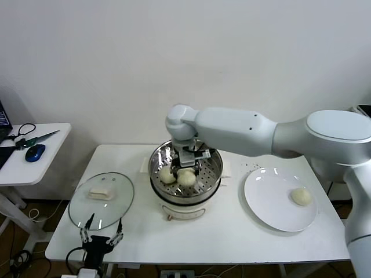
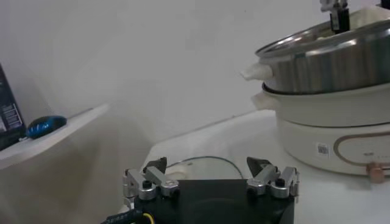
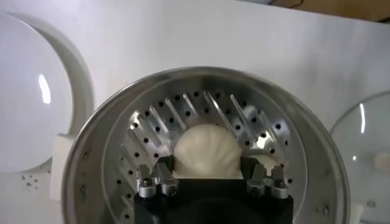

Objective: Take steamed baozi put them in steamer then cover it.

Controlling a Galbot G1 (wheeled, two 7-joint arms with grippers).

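I have the right gripper [image 3: 210, 178] down inside the steamer [image 1: 214, 165], jaws clamped on a steamed baozi [image 3: 207, 151] just beside one other [image 1: 168, 174], and I judge a clumsy release could squash or drag the soft dough against its neighbour.

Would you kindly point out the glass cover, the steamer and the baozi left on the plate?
glass cover [image 1: 110, 208]: head view, bare glass near its front rim.
steamer [image 1: 215, 167]: head view, steel wall.
baozi on the plate [image 1: 301, 196]: head view, its domed top.

shiny perforated metal steamer [image 3: 201, 128]; smooth matt dough baozi [image 3: 207, 152]; glossy glass cover [image 1: 101, 200].
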